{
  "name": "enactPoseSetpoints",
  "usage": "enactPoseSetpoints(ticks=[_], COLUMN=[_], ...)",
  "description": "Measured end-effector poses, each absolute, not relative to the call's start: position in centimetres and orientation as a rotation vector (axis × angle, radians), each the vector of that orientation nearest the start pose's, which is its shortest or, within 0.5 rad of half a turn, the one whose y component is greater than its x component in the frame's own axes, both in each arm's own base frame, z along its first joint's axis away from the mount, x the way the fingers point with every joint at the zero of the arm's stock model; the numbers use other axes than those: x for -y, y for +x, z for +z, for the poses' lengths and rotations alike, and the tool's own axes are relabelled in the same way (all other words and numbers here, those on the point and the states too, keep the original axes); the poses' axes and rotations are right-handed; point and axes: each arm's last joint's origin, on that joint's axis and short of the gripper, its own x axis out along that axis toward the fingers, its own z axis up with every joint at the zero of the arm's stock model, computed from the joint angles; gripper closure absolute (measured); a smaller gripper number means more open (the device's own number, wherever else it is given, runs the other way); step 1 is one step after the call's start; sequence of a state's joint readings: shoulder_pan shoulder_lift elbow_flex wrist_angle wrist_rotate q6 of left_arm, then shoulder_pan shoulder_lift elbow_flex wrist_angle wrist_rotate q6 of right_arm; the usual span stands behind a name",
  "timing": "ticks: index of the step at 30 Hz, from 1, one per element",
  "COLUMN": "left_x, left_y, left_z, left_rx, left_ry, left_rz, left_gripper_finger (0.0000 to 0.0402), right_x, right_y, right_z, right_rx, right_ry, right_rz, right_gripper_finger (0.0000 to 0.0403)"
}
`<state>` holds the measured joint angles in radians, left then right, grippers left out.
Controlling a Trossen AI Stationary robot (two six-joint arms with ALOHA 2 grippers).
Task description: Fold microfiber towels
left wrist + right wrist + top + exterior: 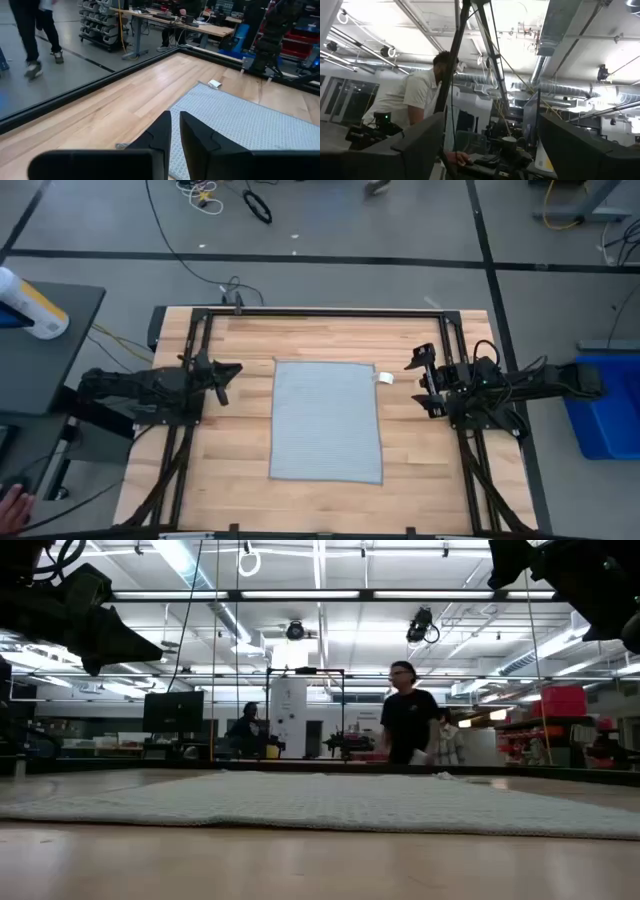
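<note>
Hovering left of the towel [327,421], the left gripper [232,370] held nothing, its fingers nearly closed. Flat on the table [440,470], the towel showed a small white tag [385,378], unreadable, beside the wide-open, empty right gripper [418,380].

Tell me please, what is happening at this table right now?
A two-armed robot is set up to fold a microfiber towel, but no fold is made yet. The light grey-blue towel lies flat and spread out in the middle of the wooden table, its small white tag at one corner. The left claw hangs beside the towel's left edge, nearly closed and holding nothing. The right claw waits on the right side, wide open, not touching the towel.
</note>
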<state>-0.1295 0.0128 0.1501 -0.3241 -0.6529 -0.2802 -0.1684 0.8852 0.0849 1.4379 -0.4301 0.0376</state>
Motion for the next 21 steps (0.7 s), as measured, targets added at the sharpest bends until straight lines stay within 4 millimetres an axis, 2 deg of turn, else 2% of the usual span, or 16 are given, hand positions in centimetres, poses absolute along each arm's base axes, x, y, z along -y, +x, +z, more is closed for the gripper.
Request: enactPoseSetpoints(ticks=[9,21], left_x=[-0.72,-0.72], left_y=[8.13,8.13], left_z=[18.30,18.30], left_rx=[-0.100,-0.100], left_ry=[-0.201,-0.201], left_rz=[0.542,0.542], left_gripper_finger=[0.0356,0.0356], right_x=[1.20,1.20], right_y=[14.22,14.22], right_z=[22.98,22.98], right_rx=[0.605,0.606], right_ry=[-0.152,-0.152], right_rz=[0.264,0.264], right_gripper_finger=[0.0056,0.0109])
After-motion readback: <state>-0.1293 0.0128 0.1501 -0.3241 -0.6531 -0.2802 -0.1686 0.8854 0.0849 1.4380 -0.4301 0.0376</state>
